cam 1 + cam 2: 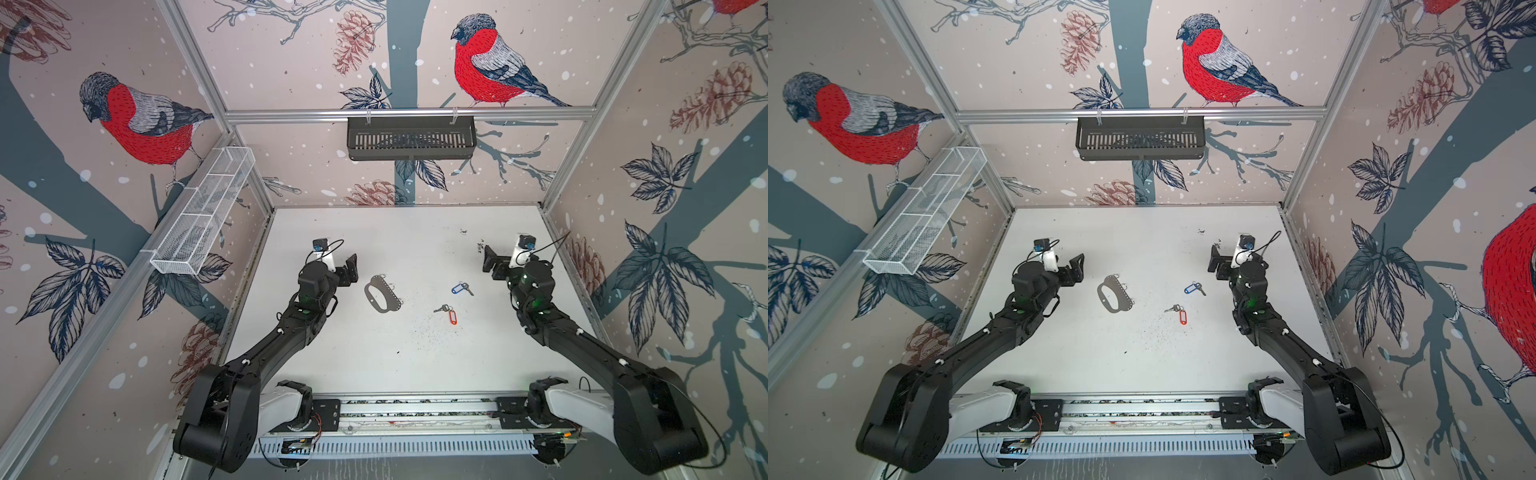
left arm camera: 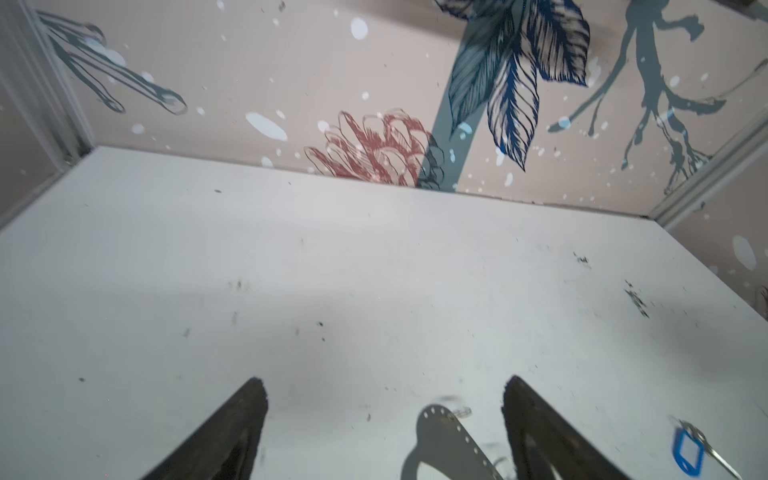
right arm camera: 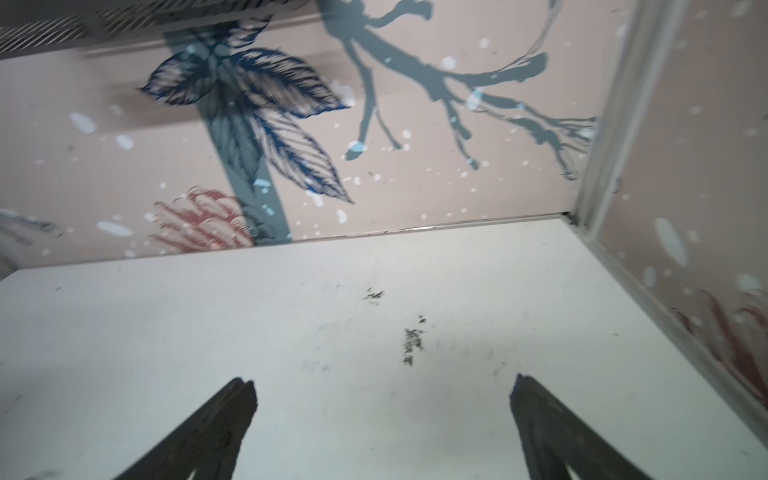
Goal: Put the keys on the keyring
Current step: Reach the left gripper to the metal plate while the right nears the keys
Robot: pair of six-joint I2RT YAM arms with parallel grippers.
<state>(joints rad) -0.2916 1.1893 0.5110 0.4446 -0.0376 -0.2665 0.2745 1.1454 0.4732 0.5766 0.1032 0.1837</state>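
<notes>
Likely light, stiff and slippery, the flat keyring [image 1: 389,291] at centre frame wants an edge pinch off the counter [image 1: 374,365]; left gripper [image 1: 350,270] and right gripper [image 1: 488,259] gape empty.

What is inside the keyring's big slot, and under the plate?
Through the slot of the keyring only white table shows. The blue-tagged keys and red-tagged keys lie apart from it. Anything beneath its dark body cannot be made out.
</notes>
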